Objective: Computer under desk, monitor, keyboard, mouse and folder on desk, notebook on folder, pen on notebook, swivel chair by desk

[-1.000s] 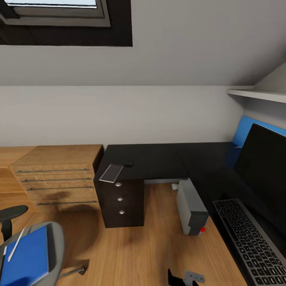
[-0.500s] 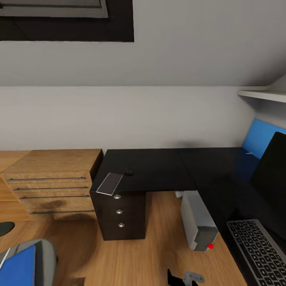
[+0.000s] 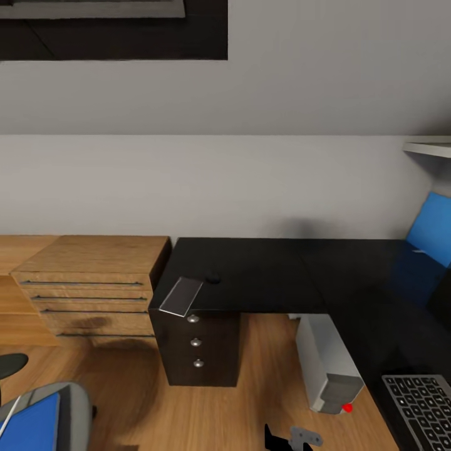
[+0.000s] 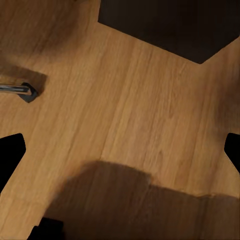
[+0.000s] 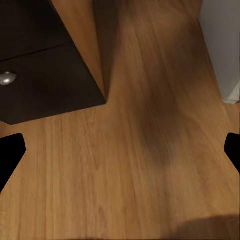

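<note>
The desk (image 3: 263,275) with its glossy black top runs along the wall and turns toward me at the right. The small dark mouse (image 3: 213,277) lies near its left end, beside a thin grey flat pad (image 3: 181,296) at the corner. The light-grey computer (image 3: 329,366) stands on the floor under the desk. A corner of the keyboard (image 3: 423,401) shows at the lower right. The blue folder (image 3: 31,426) lies on the swivel chair (image 3: 72,404) at the lower left. The monitor is almost out of view. My left gripper (image 4: 120,152) and right gripper (image 5: 120,150) hang open over bare floor.
A light wooden chest (image 3: 94,282) with bar handles stands left of the desk's dark drawers (image 3: 197,343). The blue back panel (image 3: 432,228) is at the right. A chair castor (image 4: 22,91) shows in the left wrist view, and a drawer knob (image 5: 7,78) in the right wrist view.
The whole head view has shifted: the desk and chest slid right and down, the monitor almost left the frame at the right, and the chair sank toward the lower left corner. Nothing itself moved.
</note>
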`<state>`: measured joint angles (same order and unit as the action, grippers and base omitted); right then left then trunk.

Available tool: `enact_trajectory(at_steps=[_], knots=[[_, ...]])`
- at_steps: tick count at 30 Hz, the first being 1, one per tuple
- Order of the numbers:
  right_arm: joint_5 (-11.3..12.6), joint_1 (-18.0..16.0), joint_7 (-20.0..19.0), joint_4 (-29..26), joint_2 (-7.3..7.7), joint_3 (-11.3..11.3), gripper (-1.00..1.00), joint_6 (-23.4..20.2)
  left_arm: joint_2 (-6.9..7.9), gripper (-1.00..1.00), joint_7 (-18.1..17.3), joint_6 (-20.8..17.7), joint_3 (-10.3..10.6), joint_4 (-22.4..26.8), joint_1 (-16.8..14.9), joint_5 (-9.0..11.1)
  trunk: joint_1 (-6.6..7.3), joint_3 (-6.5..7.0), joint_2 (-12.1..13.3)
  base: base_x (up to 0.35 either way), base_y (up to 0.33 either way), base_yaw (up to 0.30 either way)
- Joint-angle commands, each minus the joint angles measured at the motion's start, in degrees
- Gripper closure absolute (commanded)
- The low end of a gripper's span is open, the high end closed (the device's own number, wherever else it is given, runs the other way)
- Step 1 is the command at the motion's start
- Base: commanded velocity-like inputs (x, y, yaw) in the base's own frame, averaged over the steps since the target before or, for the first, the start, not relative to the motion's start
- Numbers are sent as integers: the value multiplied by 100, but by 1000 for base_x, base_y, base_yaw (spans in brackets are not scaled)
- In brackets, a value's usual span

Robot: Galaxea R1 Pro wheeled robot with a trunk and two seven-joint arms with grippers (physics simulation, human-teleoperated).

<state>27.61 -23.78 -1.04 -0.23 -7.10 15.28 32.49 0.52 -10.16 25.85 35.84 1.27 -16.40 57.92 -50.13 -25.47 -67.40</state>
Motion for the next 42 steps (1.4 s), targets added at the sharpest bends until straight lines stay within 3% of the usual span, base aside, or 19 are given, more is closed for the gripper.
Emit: enact_trajectory(at_steps=[1, 8, 26, 42], knots=[[60, -4, -11, 6, -1, 45, -100, 20, 0, -100, -38, 7, 31, -4, -4, 61, -3, -10, -3, 299, 0, 156], [57, -4, -11, 6, -2, 45, -100, 20, 0, -100, -38, 7, 35, -4, -4, 61, -3, -50, -3, 223, 0, 103], [58, -4, -11, 1, -8, 45, -100, 20, -8, -100, -44, 9, 37, -4, -4, 53, -3, -59, -3, 3, -1, 7], [52, -4, -12, 5, -10, 46, -100, 20, -17, -100, -50, 17, 37, -4, -4, 44, 41, -96, 77, 128, -71, 159]])
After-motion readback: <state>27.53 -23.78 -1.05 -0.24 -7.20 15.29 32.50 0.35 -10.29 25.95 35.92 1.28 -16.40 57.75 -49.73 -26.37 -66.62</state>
